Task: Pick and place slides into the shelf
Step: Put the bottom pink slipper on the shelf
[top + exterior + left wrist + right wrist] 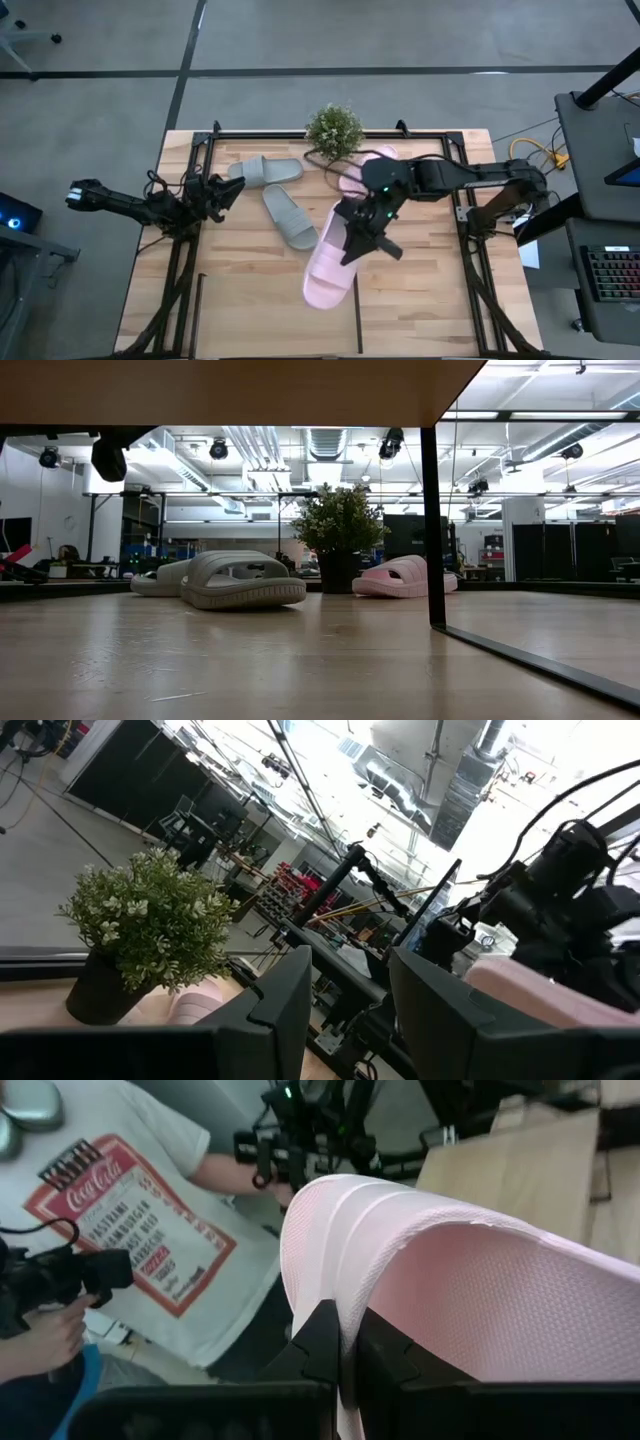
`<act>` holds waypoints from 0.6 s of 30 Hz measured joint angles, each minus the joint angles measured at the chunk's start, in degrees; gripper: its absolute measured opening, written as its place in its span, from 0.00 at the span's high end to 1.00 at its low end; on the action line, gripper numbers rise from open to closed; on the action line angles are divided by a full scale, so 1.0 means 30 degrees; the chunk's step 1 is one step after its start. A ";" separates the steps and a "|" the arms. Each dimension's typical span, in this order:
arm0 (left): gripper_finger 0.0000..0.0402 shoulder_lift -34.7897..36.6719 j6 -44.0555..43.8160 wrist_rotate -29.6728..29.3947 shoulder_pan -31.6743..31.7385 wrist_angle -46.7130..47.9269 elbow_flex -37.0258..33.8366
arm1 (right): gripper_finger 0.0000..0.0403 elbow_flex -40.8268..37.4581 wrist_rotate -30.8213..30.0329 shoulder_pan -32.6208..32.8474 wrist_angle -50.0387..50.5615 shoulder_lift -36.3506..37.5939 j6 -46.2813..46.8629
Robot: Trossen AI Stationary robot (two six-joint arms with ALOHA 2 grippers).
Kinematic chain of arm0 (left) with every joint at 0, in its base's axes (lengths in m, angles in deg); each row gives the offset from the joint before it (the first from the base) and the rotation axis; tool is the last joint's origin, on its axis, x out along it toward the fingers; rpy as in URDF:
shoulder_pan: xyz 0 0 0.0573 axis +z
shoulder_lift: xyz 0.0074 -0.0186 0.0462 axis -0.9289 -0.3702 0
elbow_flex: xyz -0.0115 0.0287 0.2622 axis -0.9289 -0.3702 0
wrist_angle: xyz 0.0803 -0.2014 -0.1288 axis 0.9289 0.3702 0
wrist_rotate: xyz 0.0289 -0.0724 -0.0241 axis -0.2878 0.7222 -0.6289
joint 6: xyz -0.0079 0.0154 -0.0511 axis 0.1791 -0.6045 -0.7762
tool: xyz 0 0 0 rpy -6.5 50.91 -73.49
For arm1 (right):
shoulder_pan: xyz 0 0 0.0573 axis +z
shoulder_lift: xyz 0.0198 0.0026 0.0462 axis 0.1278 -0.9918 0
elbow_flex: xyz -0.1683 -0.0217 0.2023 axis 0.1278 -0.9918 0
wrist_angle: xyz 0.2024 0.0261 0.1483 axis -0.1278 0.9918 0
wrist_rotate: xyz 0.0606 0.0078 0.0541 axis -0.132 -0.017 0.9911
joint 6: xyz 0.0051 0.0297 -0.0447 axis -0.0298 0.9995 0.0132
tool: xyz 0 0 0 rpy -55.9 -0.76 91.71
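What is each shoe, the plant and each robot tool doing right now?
Pink slide: held by the right tool, off the table.
Other pink slide: lying flat beside the plant.
Two grey-green slides: lying flat on the table.
Plant: upright.
Right tool: shut on the pink slide's edge.
Left tool: partly open, empty.

Bare tabletop (250,300) near front, potted plant (334,130) and grey-green slides (290,217) crowding back
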 joint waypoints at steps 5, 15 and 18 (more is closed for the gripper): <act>0.69 -0.0007 -0.0013 0.0550 0.0001 0.0005 0.0000 | 0.98 0.1648 0.0005 0.0609 0.1565 -0.1595 -0.0002; 0.69 -0.0001 -0.0049 0.0738 -0.0004 -0.0002 0.0000 | 0.98 0.4669 -0.0009 0.1652 0.3856 -0.4441 0.0138; 0.69 -0.0002 -0.0049 0.0738 -0.0003 -0.0002 0.0000 | 0.98 0.5909 -0.0017 0.1877 0.5266 -0.5267 -0.0091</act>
